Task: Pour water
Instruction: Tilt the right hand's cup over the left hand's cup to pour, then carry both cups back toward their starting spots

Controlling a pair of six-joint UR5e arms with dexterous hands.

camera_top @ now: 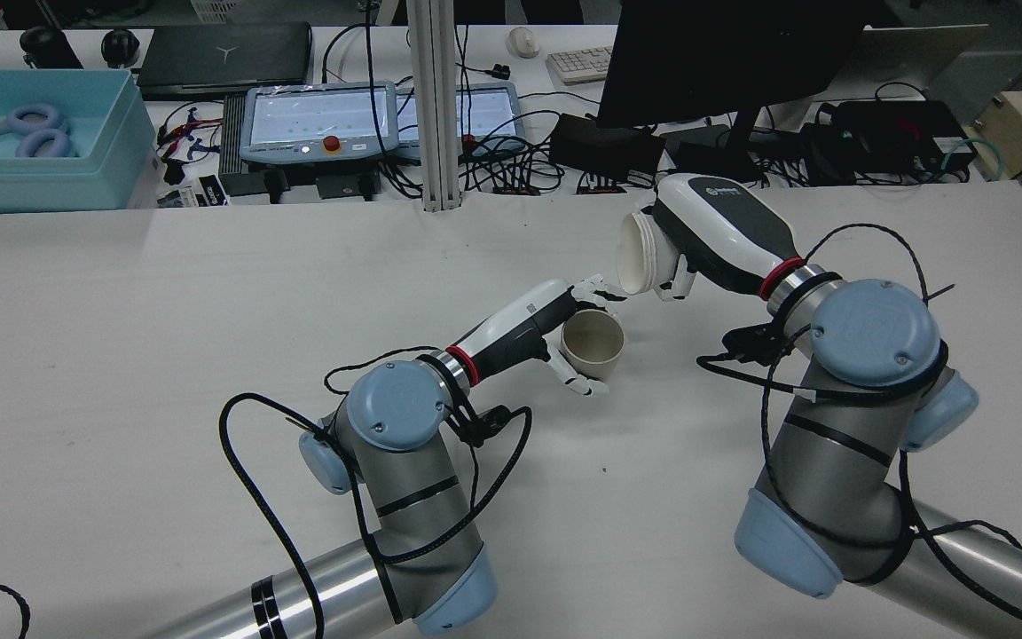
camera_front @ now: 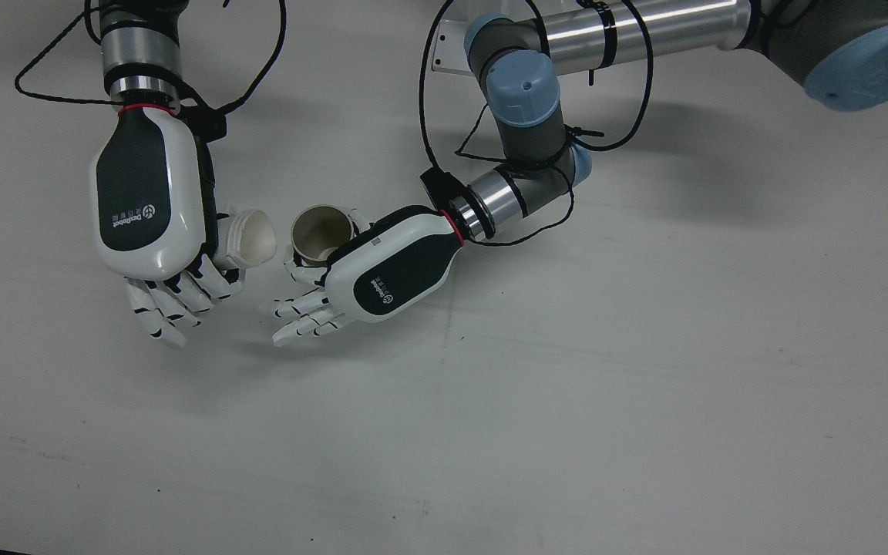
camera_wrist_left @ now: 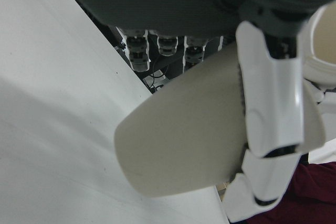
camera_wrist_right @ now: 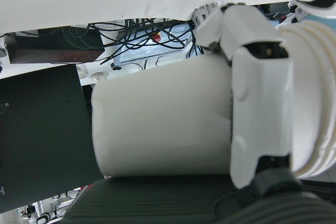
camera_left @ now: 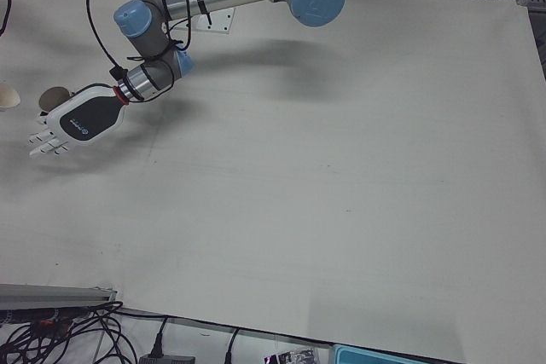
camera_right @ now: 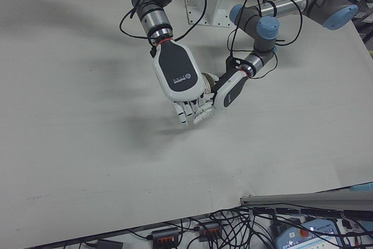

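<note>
White and ribbed at its mouth, the jar (camera_front: 250, 237) is clasped in the right hand (camera_front: 147, 202), whose fingers (camera_wrist_right: 257, 103) wrap its body and tip its opening sideways. Just beside that opening, the beige cup (camera_front: 322, 233) sits in the left hand (camera_front: 386, 264), fingers (camera_wrist_left: 270, 98) curled around its wall, mouth facing up. Both are held above the pale table (camera_front: 567, 401), the rims near each other but apart.

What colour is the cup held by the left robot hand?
Beige cup, slightly darker than the white container opposite; clearest in the rear view.
</note>
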